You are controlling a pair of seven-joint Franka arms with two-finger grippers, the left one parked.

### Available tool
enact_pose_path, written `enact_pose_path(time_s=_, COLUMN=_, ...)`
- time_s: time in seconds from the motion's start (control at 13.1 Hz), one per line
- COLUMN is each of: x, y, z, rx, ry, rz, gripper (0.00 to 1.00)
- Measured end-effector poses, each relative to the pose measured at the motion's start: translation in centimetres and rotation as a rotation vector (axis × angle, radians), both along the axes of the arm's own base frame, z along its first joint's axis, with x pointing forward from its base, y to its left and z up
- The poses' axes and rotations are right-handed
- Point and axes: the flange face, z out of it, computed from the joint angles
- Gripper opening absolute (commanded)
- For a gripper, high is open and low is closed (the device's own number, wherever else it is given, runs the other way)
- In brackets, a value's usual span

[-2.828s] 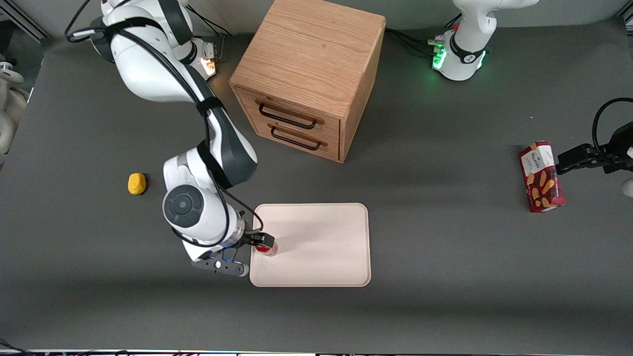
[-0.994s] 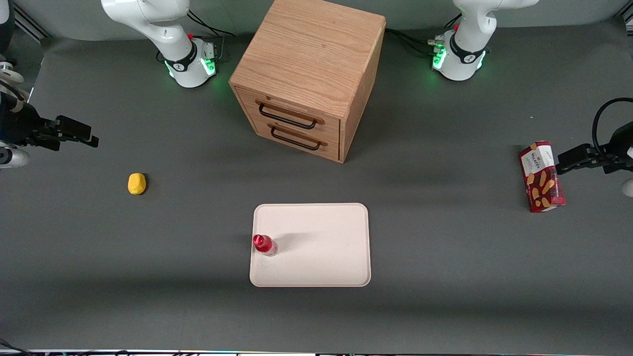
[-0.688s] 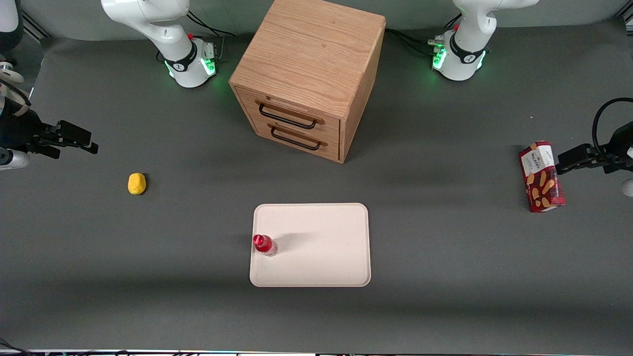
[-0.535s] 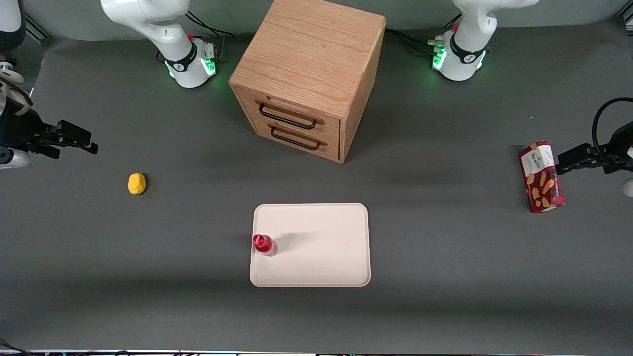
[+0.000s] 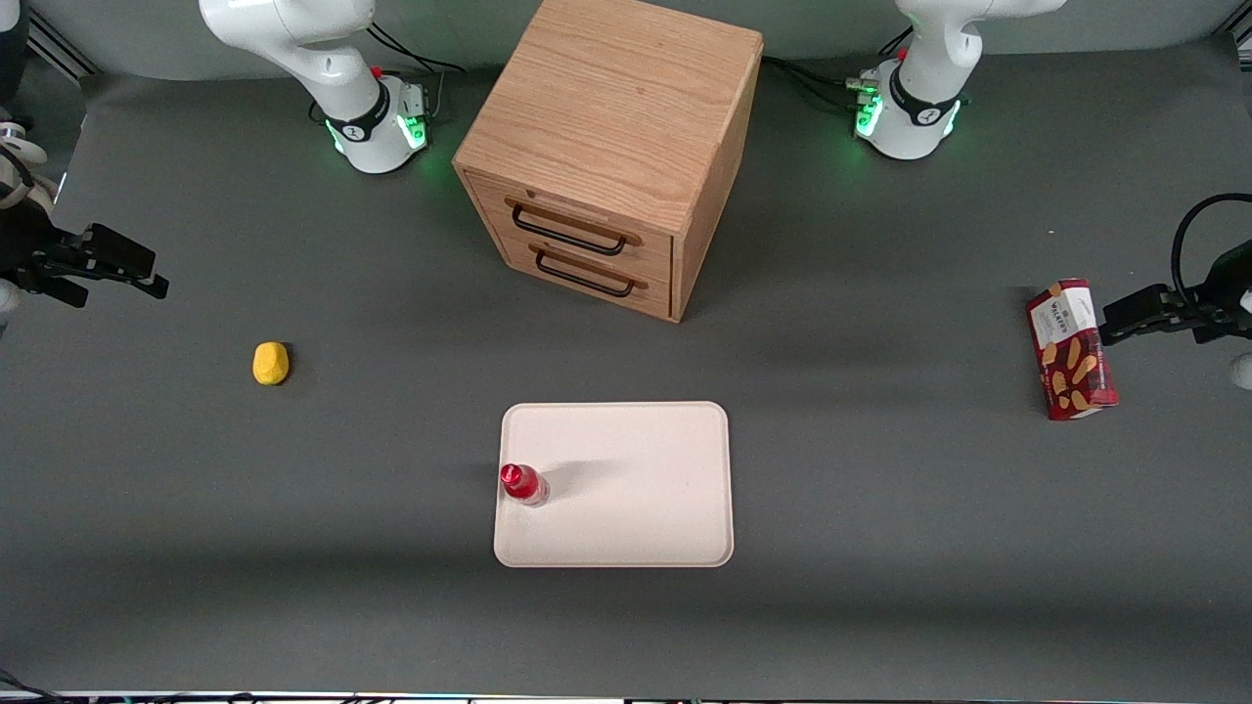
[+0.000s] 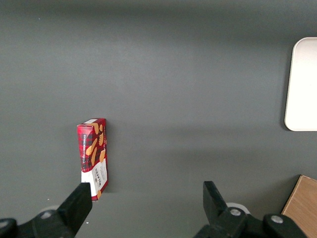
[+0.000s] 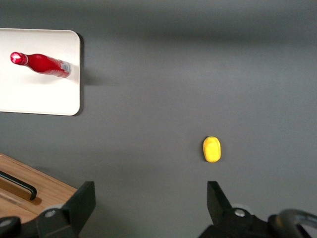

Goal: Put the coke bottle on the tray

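Even bright light, soft shadows, sharp focus

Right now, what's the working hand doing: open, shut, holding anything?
Right hand: open, holding nothing, up at the working arm's end of the table. The coke bottle stands on the tray.

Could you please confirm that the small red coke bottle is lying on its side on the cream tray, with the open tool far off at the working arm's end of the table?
Not quite: the small red coke bottle stands upright near the edge of the flat cream rectangular tray, as the front view shows. The open tool is indeed at the working arm's end.
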Motion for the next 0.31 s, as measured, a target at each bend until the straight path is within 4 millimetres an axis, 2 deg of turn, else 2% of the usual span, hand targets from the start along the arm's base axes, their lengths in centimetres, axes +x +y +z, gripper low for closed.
enact_pose_path(time_s=0.31, x=0.00, y=-0.07, z=0.00, rx=-0.008, ry=0.000, rz=0.000, gripper=1.00)
